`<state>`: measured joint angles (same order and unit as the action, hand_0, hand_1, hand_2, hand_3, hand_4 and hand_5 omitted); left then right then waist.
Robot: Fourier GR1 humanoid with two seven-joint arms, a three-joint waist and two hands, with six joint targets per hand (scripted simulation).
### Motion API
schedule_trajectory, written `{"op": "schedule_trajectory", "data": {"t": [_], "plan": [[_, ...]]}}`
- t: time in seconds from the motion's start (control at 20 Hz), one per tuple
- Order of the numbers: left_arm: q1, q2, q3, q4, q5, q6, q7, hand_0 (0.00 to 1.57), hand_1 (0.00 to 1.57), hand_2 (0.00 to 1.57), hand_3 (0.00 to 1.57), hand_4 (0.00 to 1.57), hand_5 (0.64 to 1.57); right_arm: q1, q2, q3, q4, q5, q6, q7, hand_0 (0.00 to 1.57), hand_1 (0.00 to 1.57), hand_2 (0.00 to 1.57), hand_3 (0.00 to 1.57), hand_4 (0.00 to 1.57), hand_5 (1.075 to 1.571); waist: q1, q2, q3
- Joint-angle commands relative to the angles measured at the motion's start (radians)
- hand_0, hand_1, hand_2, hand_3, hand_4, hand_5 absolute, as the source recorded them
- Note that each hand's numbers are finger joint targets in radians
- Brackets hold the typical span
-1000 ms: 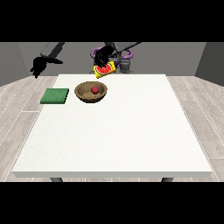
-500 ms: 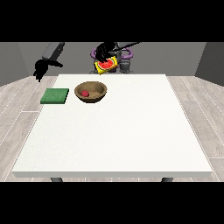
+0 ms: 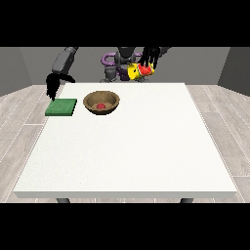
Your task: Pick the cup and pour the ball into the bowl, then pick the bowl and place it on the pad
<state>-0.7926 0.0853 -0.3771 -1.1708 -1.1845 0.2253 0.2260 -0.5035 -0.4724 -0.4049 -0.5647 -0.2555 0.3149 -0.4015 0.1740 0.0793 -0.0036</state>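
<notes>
Bare test room, more lab than home.

From my station I see one large white table point(image 3: 127, 146) on dark legs, standing on a floor point(image 3: 224, 132) of pale grey wood-look planks, with plain grey walls point(image 3: 14, 68) behind and nothing hung on them. The robot point(image 3: 124, 61) stands at the table's far edge, its arms reaching out over it. On the top lie only a few props: a green pad point(image 3: 61, 107), a brown bowl point(image 3: 101, 103) and a yellow cup point(image 3: 139, 72) held up in the air. I see no furniture or fittings that would mark a kitchen, shop or office.
</notes>
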Motion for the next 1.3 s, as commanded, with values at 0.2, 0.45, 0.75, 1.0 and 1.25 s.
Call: {"op": "schedule_trajectory", "data": {"t": [0.2, 0.45, 0.75, 1.0, 1.25], "plan": [[0.076, -0.046, 0.272, -0.068, 0.457, 0.056, -0.211, 1.17, 1.17, 1.24, 1.07, 0.80, 1.527, -0.047, 0.053, -0.018, -0.038, -0.035, -0.034, -0.016, 0.00, 0.00, 0.00, 0.00, 0.27, 1.566, 0.021, 0.169, -0.0009], [0.096, -0.084, 0.369, -0.025, 0.689, 0.061, -0.364, 0.29, 0.29, 0.00, 0.00, 0.83, 1.559, -0.133, 0.072, 0.009, -0.101, -0.040, -0.044, 0.043, 0.00, 0.00, 0.00, 0.00, 0.39, 1.570, -0.038, 0.249, -0.0011], [0.223, -0.052, 0.439, 0.049, 0.898, -0.033, -0.519, 0.00, 0.00, 0.00, 0.00, 0.00, 1.516, -0.045, 0.180, 0.092, -0.140, 0.005, -0.064, 0.049, 0.00, 0.00, 0.00, 0.00, 0.23, 1.549, -0.112, 0.176, 0.0020], [0.251, -0.085, 0.364, 0.088, 0.877, 0.036, -0.498, 0.00, 0.00, 0.00, 0.00, 0.00, 1.526, -0.082, 0.233, 0.136, -0.107, 0.039, -0.138, 0.079, 0.00, 0.00, 0.00, 0.00, 0.00, 1.543, -0.133, 0.110, 0.0036], [0.207, -0.064, 0.405, 0.044, 0.887, -0.043, -0.468, 0.00, 0.00, 0.00, 0.00, 0.00, 1.546, -0.047, 0.245, 0.123, -0.032, 0.034, -0.114, -0.007, 0.00, 0.00, 0.00, 0.00, 0.19, 1.549, -0.101, 0.140, 0.0040]]}}
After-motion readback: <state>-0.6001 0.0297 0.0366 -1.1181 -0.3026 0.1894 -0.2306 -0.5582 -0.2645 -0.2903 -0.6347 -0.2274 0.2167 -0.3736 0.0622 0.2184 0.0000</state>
